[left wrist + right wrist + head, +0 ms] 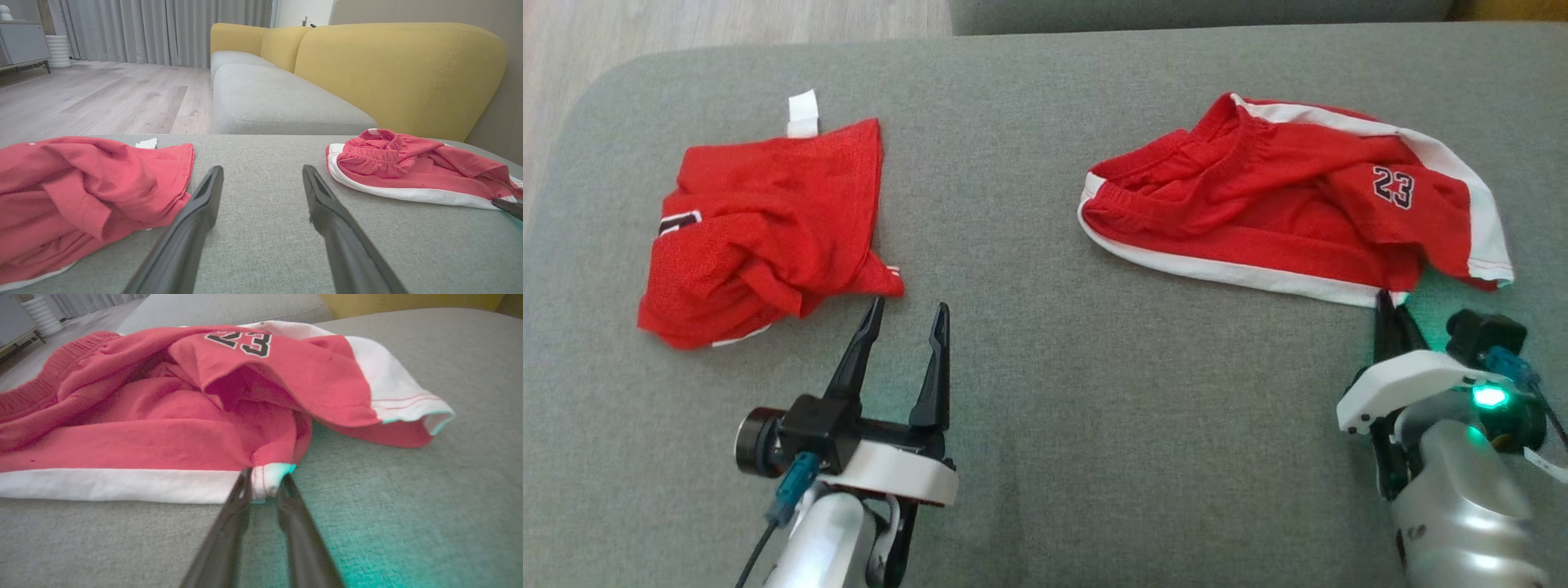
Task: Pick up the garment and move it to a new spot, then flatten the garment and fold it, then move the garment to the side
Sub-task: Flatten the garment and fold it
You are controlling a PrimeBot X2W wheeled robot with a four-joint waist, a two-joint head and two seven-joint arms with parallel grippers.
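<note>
The right gripper [265,484] has its two dark fingers drawn close together on the white hem corner of the red shorts [163,428], the cloth pinched between the tips where the white band meets the leg opening. In the head view the same gripper [1388,306] meets the near edge of the shorts [1290,204], which lie crumpled on the right part of the grey cushion [1045,367], elastic waistband toward the left and a white side stripe along the far and right edges. The number "23" [1392,187] is printed in black with a white outline on one leg; the right wrist view shows it too. A green light [1490,398] glows on the right wrist and tints the cushion beside it. The left gripper [909,309] rests low over the cushion with its fingers spread apart and nothing between them, just beside a second red garment [768,229] heaped on the left, well apart from the shorts. A white tag [803,113] sticks out past that heap's far edge; any writing on it is too small to read. The left wrist view, looking between the parted fingers [262,171], adds the room beyond: a yellow sofa back [400,73], grey curtains [163,28] and a pale wood floor [102,98].
</note>
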